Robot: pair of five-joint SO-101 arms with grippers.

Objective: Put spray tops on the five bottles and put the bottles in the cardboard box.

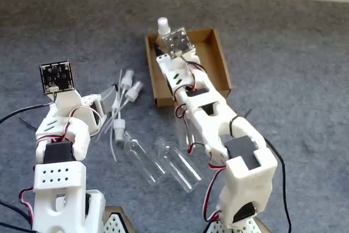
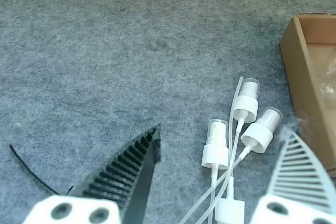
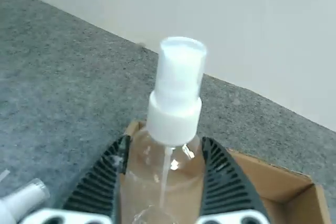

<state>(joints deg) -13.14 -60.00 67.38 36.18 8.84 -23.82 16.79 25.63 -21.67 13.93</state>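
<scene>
Altogether five spray tops are visible: four loose spray tops point(image 2: 216, 149) lie in a cluster on the grey tabletop point(image 1: 283, 42), tubes trailing, and a fifth is fitted on a held bottle point(image 3: 167, 174). Two bare bottles point(image 1: 143, 159) lie on their sides side by side near the arm bases; a third may be partly hidden under the right arm, but this is hard to tell. One cardboard box point(image 1: 207, 58) sits beyond them.

The right gripper point(image 3: 165, 148) is clamped on the capped bottle's body — upright, cap above the fingers, at the box's far left corner. The right arm stretches forward over the box.

The left gripper point(image 2: 223, 135) gapes wide and grips nothing; the loose tops lie between and just beyond its fingers, beside the box wall. The left arm is folded low at the near left.
</scene>
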